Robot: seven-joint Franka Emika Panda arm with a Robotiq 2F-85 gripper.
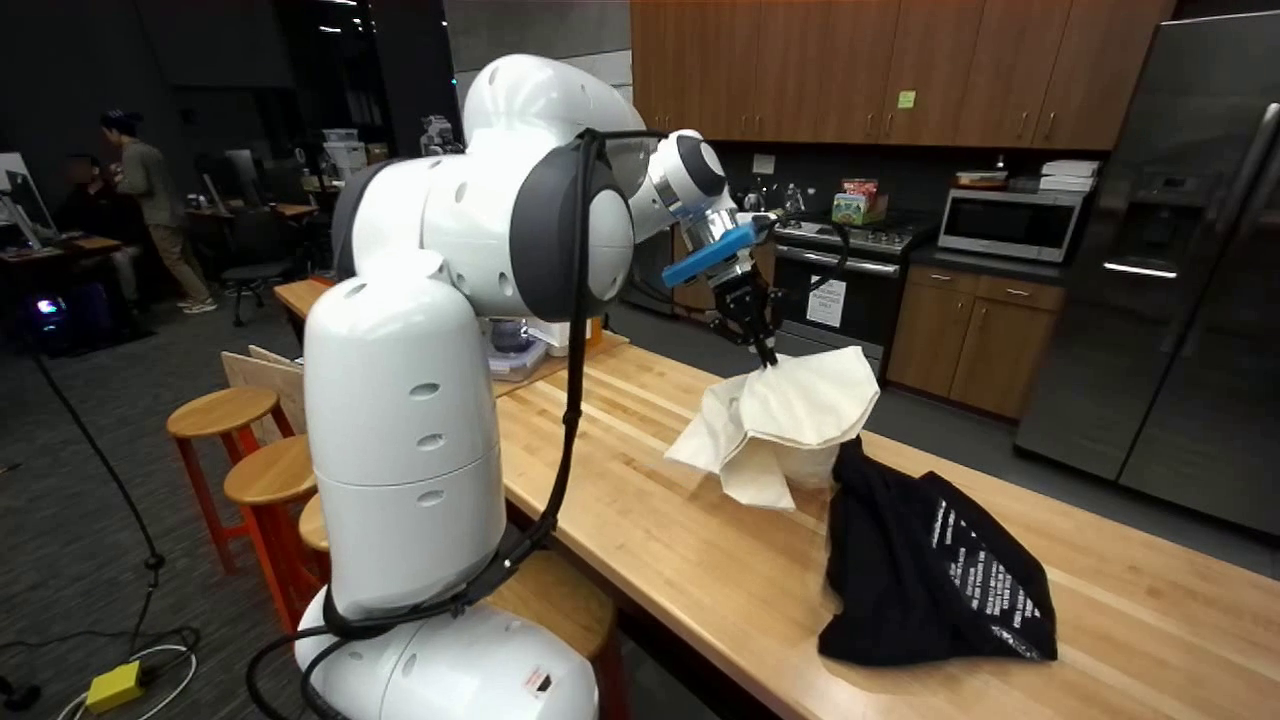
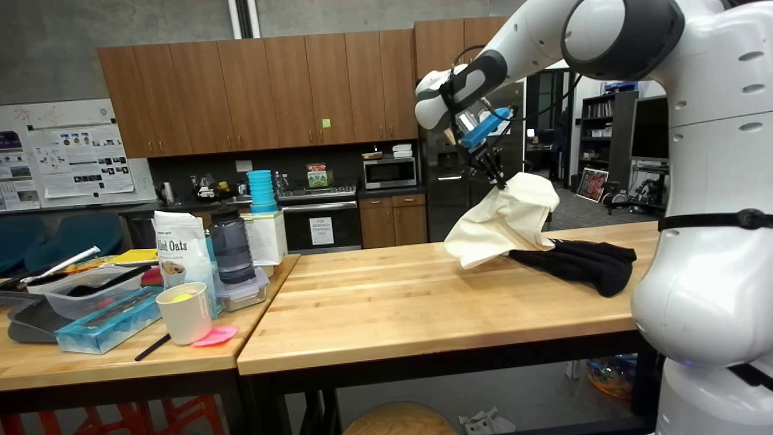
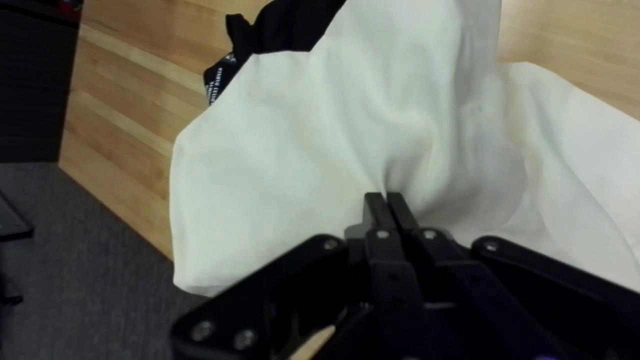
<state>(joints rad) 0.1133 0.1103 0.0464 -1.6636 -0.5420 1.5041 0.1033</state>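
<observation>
Tilted rather than plumb, the gripper (image 3: 385, 196) points down at the cream cloth (image 3: 275, 165), its two fingers (image 3: 385, 250) pressed together with a fold of the cloth pinched at their tips. The wrist (image 2: 435, 99) is above the cloth in both exterior views, with a blue bar (image 1: 710, 255) set across its end nearer the cloth. The forearm (image 2: 531, 36) slopes down toward the cloth from a bend well above it. Well apart from the cloth, the white lower column (image 1: 400, 400) stands upright, a black cable (image 1: 577, 300) hanging along the arm (image 1: 540, 110).
</observation>
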